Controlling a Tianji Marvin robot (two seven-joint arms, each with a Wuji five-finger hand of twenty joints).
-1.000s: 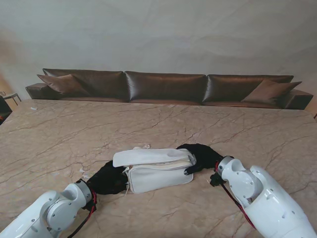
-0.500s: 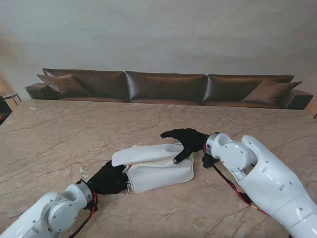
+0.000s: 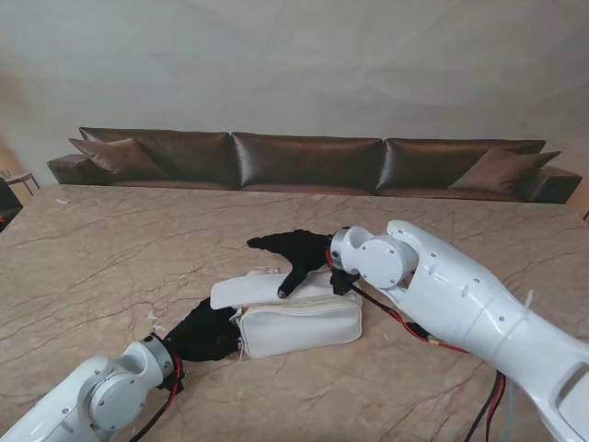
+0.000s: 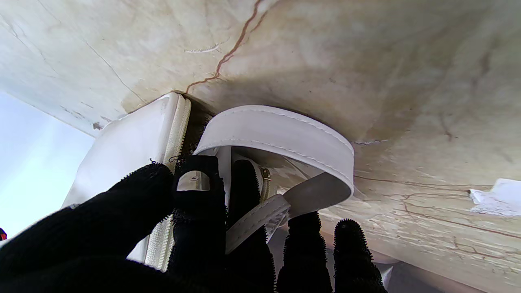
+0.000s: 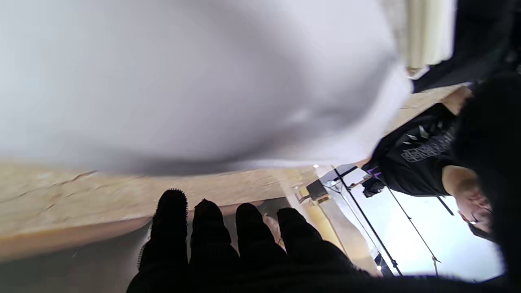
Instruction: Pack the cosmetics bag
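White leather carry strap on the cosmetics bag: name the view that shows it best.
The left wrist view. There the white leather carry strap arches close up, stitching visible, beside the left robot hand gripping the white cosmetics bag. The stand view hides it behind that hand; the right wrist view shows the bag only as blurred white.

White bag (image 3: 299, 322) lies on the marble table (image 3: 110, 249), lid flap (image 3: 267, 290) lifted and tilted over its top. Left hand (image 3: 204, 331), black-gloved, touches the bag's left end; grip hidden here. Right hand (image 3: 293, 253) reaches over the flap from the right, fingers spread, one fingertip (image 3: 283, 292) touching the flap. Small white scraps (image 3: 155, 318) lie near the left hand. Brown sofa (image 3: 308, 161) behind the table.
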